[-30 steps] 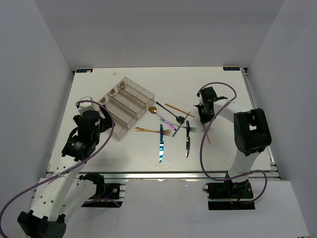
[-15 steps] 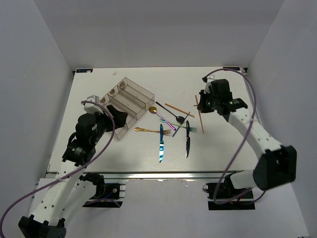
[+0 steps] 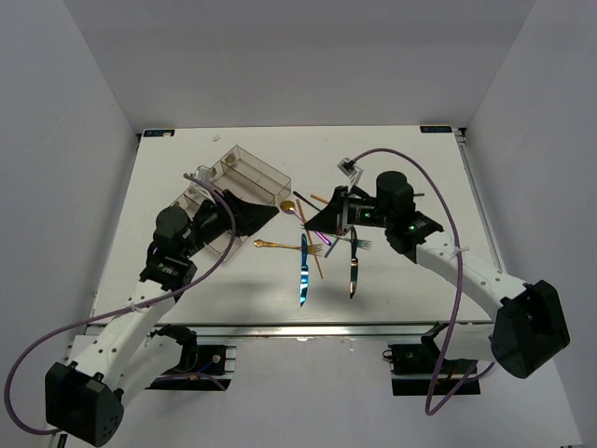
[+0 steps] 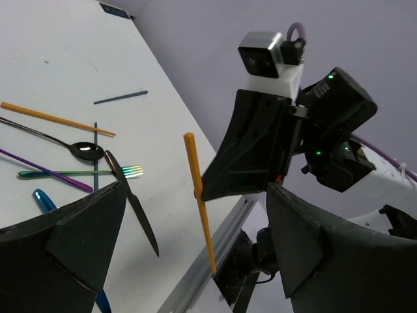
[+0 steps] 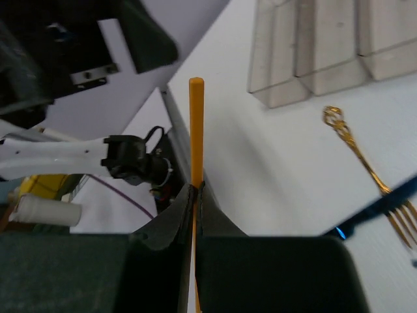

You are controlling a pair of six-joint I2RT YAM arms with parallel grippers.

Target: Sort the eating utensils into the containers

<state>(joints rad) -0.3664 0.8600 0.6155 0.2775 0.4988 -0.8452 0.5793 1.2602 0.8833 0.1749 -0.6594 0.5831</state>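
Chopstick (image 5: 195, 130), orange, sits clamped partway along its length in our right gripper (image 5: 195, 189), tilted above the loose utensils (image 3: 328, 241) mid-table. We judge this grip suits carrying it left to the tray (image 3: 256, 166). Our left gripper (image 3: 266, 210) hangs there, jaws wide apart.

A white table (image 3: 280, 145) with an aluminium rail (image 3: 308, 329) along its near edge stands between pale walls (image 3: 75, 140).
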